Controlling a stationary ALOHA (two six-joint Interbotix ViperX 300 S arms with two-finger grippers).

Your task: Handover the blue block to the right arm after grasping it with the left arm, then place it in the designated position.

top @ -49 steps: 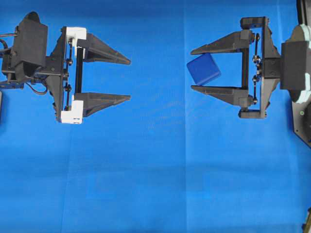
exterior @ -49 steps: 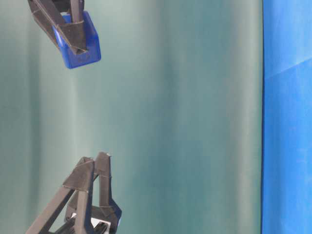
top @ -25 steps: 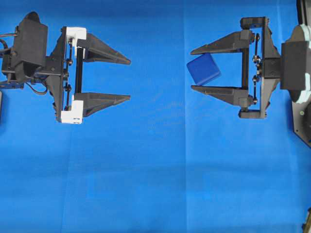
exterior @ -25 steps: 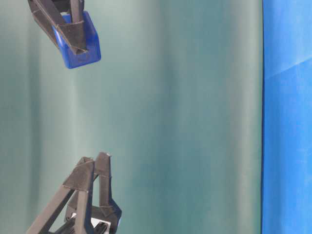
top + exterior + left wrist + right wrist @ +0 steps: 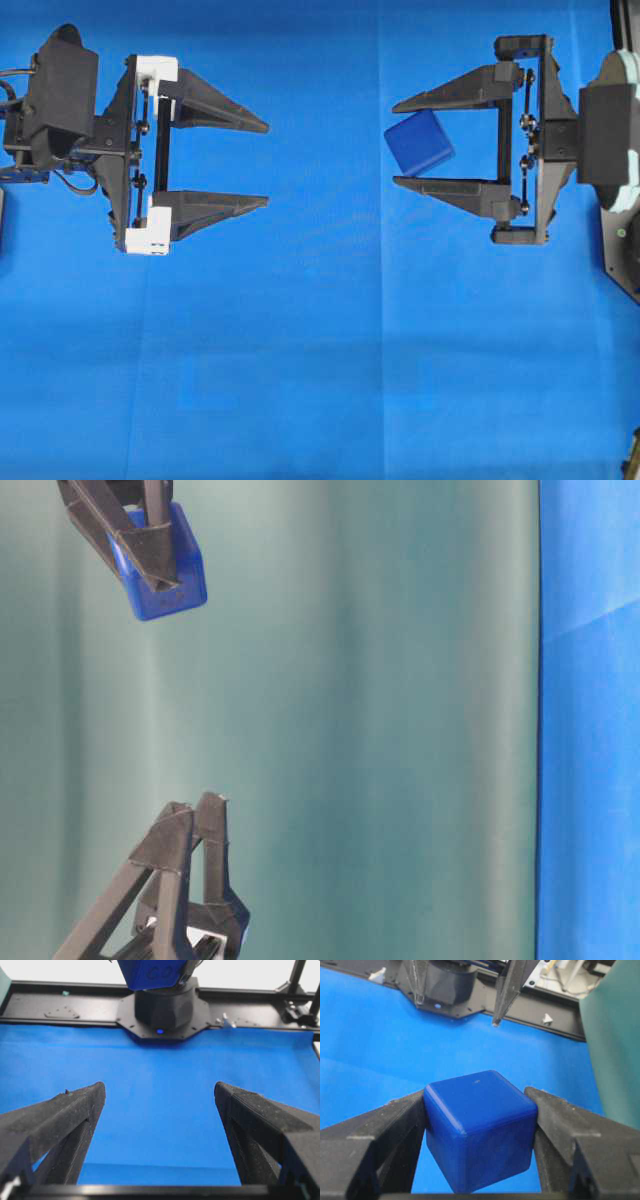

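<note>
The blue block (image 5: 419,142) is a dark-blue cube clamped between the two black fingers of my right gripper (image 5: 395,143), held in the air above the blue cloth. In the right wrist view the block (image 5: 480,1130) fills the gap between the fingers, which press on its two sides. It also shows in the table-level view (image 5: 165,575) at the top left. My left gripper (image 5: 268,164), with white brackets, is open and empty, facing the right one across a wide gap. Its jaws stand far apart in the left wrist view (image 5: 159,1087).
The blue cloth (image 5: 320,360) covers the table. A green backdrop (image 5: 380,720) fills the table-level view. The right arm's black base (image 5: 165,1010) and the black frame rail stand at the far edge. The left arm's fingers (image 5: 510,990) show opposite.
</note>
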